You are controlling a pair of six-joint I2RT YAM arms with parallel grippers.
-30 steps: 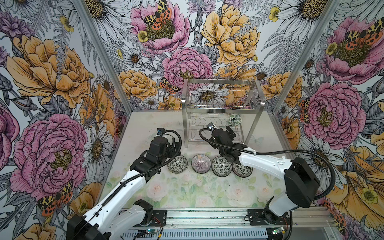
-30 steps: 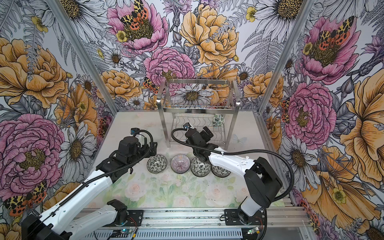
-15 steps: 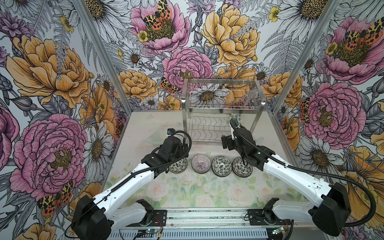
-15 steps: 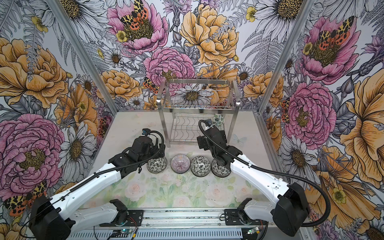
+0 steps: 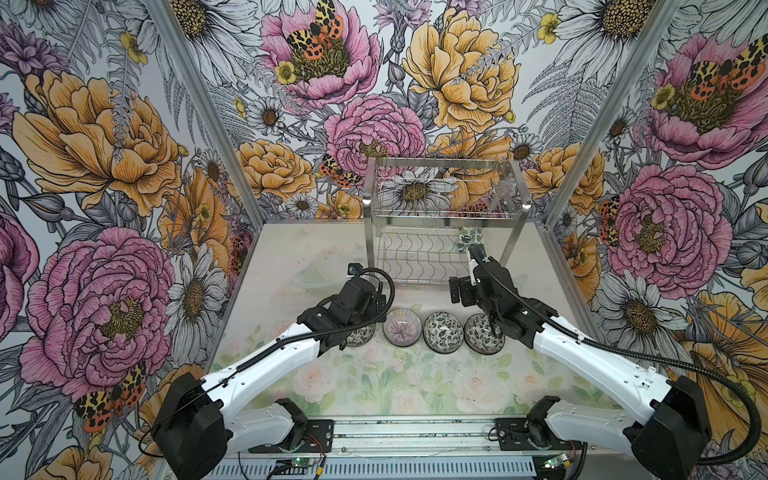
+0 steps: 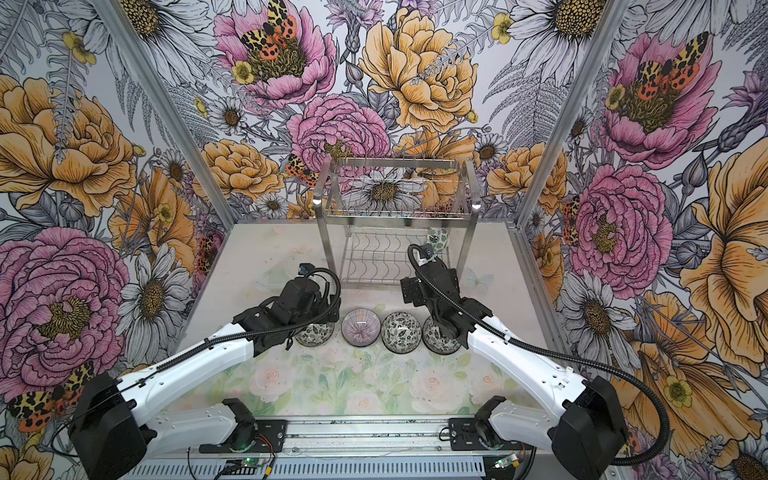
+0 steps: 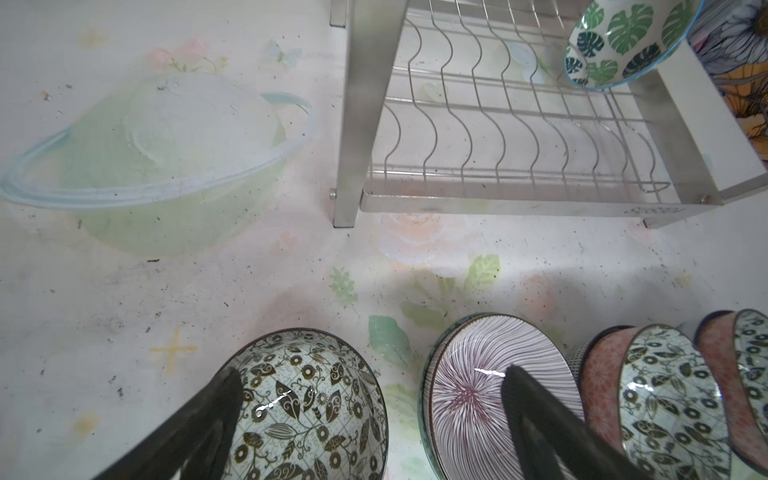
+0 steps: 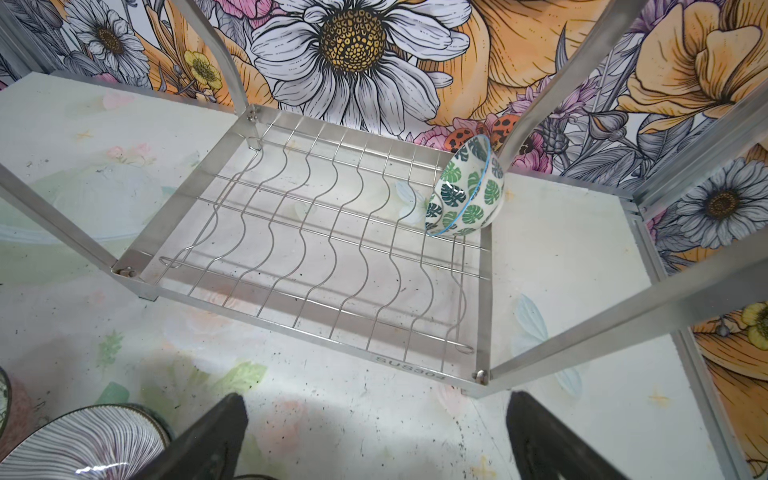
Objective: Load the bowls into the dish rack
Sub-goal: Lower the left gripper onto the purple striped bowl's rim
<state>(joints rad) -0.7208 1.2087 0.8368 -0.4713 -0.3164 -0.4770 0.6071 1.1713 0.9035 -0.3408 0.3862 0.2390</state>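
Floral tabletop (image 5: 374, 386): green-leaf bowl (image 8: 465, 195) leans in dish rack (image 5: 444, 216), lower shelf, right rear corner. Right gripper (image 8: 376, 401) withdrawn, fully open, empty. Left gripper (image 7: 370, 374) advanced toward striped bowl (image 7: 307, 415), open, empty: next pick.

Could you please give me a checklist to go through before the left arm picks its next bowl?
1. Left gripper jaws open: ok.
2. Jaws over one bowl only: not ok; they span floral bowl and striped bowl.
3. Right gripper open, empty: ok.
4. Rack slots free: ok; only leaf bowl sits in it.
5. Leaf bowl seated firmly: cannot tell.
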